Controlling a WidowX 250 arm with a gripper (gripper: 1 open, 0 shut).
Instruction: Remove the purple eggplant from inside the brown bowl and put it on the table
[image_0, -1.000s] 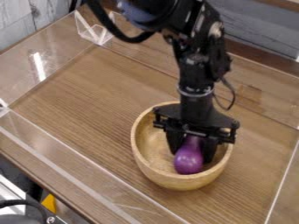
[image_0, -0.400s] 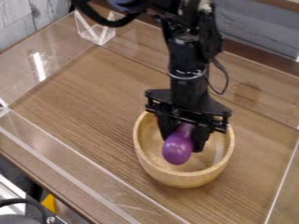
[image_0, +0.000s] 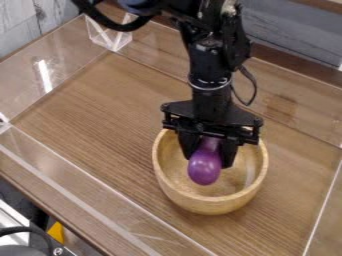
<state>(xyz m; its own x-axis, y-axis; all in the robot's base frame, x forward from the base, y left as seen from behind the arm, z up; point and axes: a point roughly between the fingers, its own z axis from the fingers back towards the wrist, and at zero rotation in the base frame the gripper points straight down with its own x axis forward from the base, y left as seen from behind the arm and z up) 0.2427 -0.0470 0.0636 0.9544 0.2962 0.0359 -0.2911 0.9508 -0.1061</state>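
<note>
1. The black gripper (image_0: 207, 136) is reaching down over the brown bowl (image_0: 168, 182), its fingers clamping on the purple eggplant (image_0: 203, 166).
2. The eggplant is hanging below the fingertips, its bulbous end pointing toward the near side of the bowl and its upper end disappearing between the fingers. Its long axis is running roughly up and down in the view, closer to in line with the arm than across it.
3. In the view the eggplant is lying within the bowl's outline; whether its lower end is touching the bottom, the picture is not settling.
4. The table (image_0: 100, 125) is spreading out beyond the rim, to the left in the view. The coming move is probably calling for a lift straight up first, since the dangling end could catch the rim if the arm goes sideways too low.
</note>
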